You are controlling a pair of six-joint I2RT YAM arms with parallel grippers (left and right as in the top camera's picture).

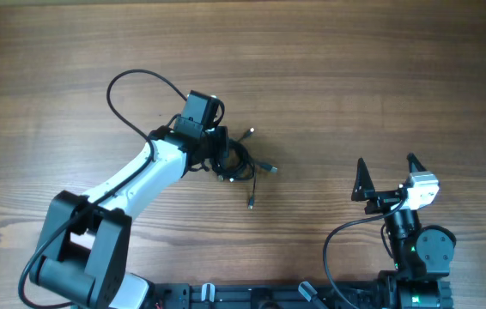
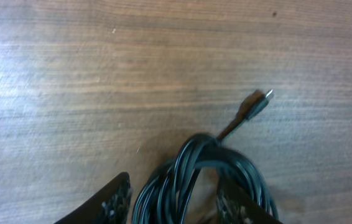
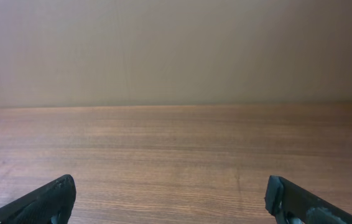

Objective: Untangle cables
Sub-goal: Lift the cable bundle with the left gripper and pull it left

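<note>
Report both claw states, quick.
Left claw: open, straddling the cables.
Right claw: open, holding nothing.

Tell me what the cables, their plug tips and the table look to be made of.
The cables: likely rubber or plastic sheathing, black with a soft sheen, bending in smooth loops. The plug tip: probably bare metal, silvery and bright, on a black plastic-looking body. The table: wood or wood-look laminate, brown with streaky grain, matte; which one cannot be told.

Overhead is looking straight down at the brown wooden desk [image 1: 355,69]; left wrist closely downward, right wrist level across.
</note>
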